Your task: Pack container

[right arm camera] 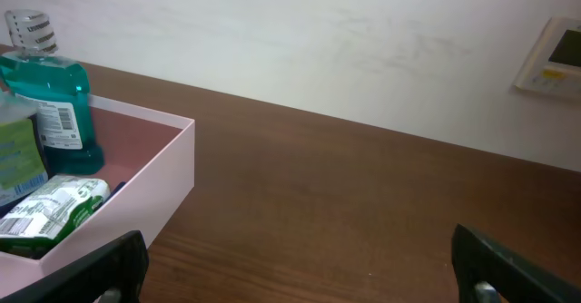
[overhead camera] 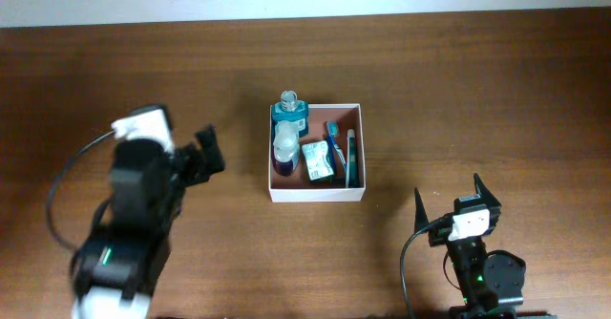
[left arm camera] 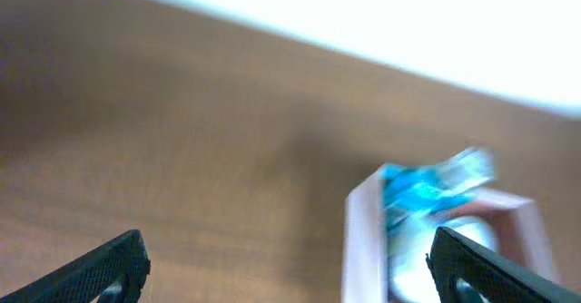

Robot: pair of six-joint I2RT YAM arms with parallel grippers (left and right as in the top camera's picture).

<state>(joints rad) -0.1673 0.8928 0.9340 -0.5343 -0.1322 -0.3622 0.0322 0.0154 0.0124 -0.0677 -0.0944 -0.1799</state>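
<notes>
My left claw (overhead camera: 210, 153), spread and empty, has the container (overhead camera: 315, 196) ahead to its right, seemingly about as near as to my right claw (overhead camera: 449, 197), likewise spread.

Print on bottle label (right arm camera: 60, 122) and packet (right arm camera: 54, 208) illegible

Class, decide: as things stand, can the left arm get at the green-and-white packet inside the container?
Probably yes, from above: the left gripper is open and empty, the container open-topped. The bottles left of the packet would block a sideways approach.
</notes>
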